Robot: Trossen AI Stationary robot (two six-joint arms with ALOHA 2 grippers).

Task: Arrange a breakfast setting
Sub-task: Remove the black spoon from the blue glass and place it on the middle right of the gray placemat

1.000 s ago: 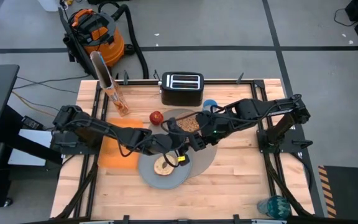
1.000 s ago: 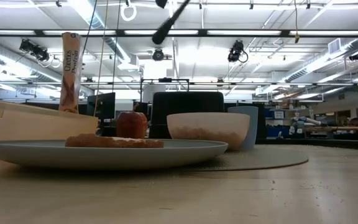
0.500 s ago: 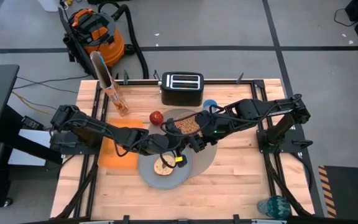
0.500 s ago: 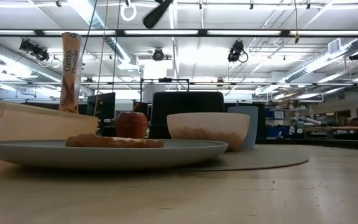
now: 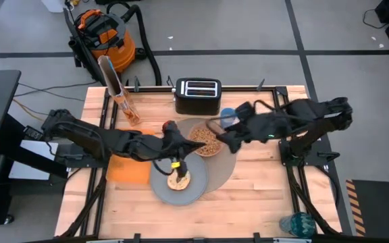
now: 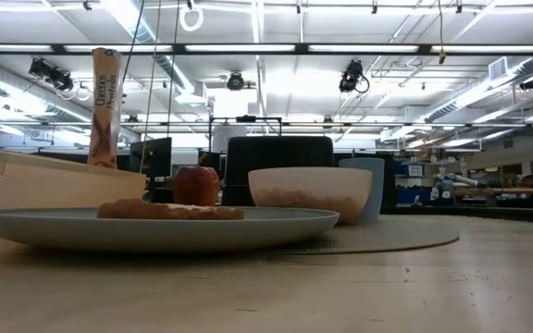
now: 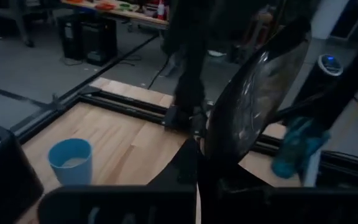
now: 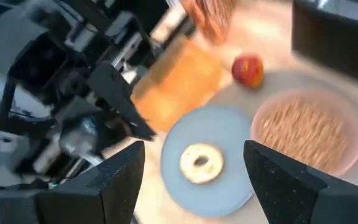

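Note:
My left gripper (image 5: 183, 148) hovers above the plate's far edge, pointing toward the table's right, shut on the metal spoon (image 7: 253, 106). My right gripper (image 5: 216, 138) hangs open over the pale pink bowl (image 5: 204, 140), its fingers (image 8: 120, 180) wide apart with nothing between them. The grey-blue plate (image 5: 177, 181) lies partly on the round grey placemat (image 5: 223, 169) and carries the round toasted bread (image 5: 177, 180). The red apple (image 8: 247, 70) sits on the mat's far left. The blue cup (image 7: 70, 162) stands by the toaster. The orange napkin (image 5: 130, 165) lies left of the plate. My left gripper holds the spoon just below its bowl, where the handle (image 7: 201, 168) vanishes between the dark shut fingers. The fingers are roughly level and come from the table's left. The spoon's bowl (image 7: 253, 93) sticks out beyond the fingertips, tilted upward, lifted clear of everything.
A black toaster (image 5: 198, 94) stands at the far edge, with a tall cereal box (image 5: 123, 94) at the far left. The near half of the wooden table (image 5: 248, 202) holds part of the plate and a teal cup at the right corner. A vacuum cleaner (image 5: 103, 34) stands on the floor beyond the table.
The two grippers met above the plate's right side and have drawn apart. My left gripper has risen and gone back toward the table's left and far edge. My right gripper has risen and pulled toward the far edge, now over the bowl. In the low view, a dark part has left the picture upward.

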